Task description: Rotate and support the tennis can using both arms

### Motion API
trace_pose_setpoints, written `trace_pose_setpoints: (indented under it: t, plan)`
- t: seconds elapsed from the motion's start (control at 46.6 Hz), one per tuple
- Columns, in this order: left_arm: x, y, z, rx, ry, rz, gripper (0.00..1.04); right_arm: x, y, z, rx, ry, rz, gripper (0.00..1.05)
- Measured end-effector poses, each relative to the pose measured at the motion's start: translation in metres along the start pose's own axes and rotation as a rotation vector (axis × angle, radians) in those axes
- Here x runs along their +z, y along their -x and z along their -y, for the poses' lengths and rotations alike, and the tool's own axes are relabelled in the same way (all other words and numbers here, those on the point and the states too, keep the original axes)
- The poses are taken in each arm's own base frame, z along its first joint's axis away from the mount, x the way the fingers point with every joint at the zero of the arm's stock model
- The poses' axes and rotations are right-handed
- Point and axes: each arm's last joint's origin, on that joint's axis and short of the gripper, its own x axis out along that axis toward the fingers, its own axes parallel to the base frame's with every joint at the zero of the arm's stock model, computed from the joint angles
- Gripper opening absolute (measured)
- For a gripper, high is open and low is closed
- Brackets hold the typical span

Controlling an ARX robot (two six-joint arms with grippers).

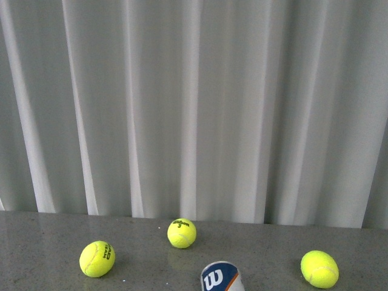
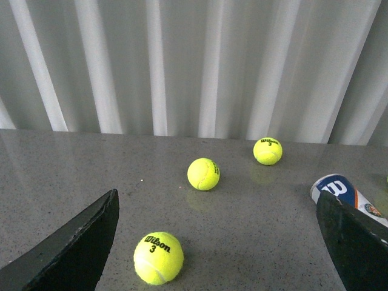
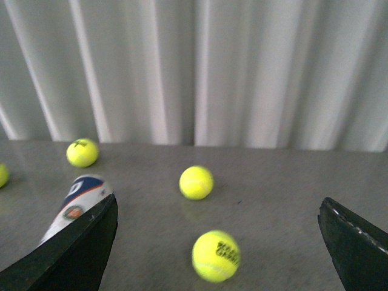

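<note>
Five yellow tennis balls [image 1: 182, 233] lie apart on the grey bench [image 1: 36, 242]. Tennis can [image 1: 222, 277] lies on its side at the bottom edge of the front view, between the middle and right balls, blue end toward the white curtain [image 1: 194, 109]. Left pincer [image 2: 216, 200]: spread wide, holding nothing, can showing past one finger. Right pincer [image 3: 218, 205]: likewise wide, empty

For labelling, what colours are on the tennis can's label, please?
Tennis can: blue, white, orange stripe; left wrist view.
</note>
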Motion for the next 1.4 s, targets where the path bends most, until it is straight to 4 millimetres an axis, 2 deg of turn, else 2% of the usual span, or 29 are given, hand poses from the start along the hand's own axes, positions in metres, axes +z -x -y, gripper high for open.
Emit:
trace_pose_setpoints:
  t: [0.086,0.236,0.344,0.473,0.558,0.752,1.074,1.396]
  plan:
    - [0.0,0.0,0.0,0.0,0.0,0.0,0.98,0.001,0.0,0.002,0.074,-0.113,-0.243,0.98]
    - [0.0,0.0,0.0,0.0,0.0,0.0,0.98,0.008,-0.009,0.003,0.079,-0.182,-0.386,0.98]
    - [0.0,0.0,0.0,0.0,0.0,0.0,0.98,0.026,-0.026,-0.001,0.111,-0.178,-0.404,0.98]
    - [0.0,0.0,0.0,0.0,0.0,0.0,0.98,0.038,-0.06,-0.014,0.165,-0.168,-0.494,0.98]
    - [0.0,0.0,0.0,0.0,0.0,0.0,0.98,0.03,-0.102,-0.032,0.219,-0.162,-0.627,0.98]
    - [0.0,0.0,0.0,0.0,0.0,0.0,0.98,0.008,-0.152,-0.062,0.286,-0.126,-0.784,0.98]
    - [0.0,0.0,0.0,0.0,0.0,0.0,0.98,-0.017,-0.212,-0.096,0.315,-0.076,-0.896,0.98]
    - [0.0,0.0,0.0,0.0,0.0,0.0,0.98,-0.033,-0.248,-0.119,0.358,-0.069,-0.95,0.98]
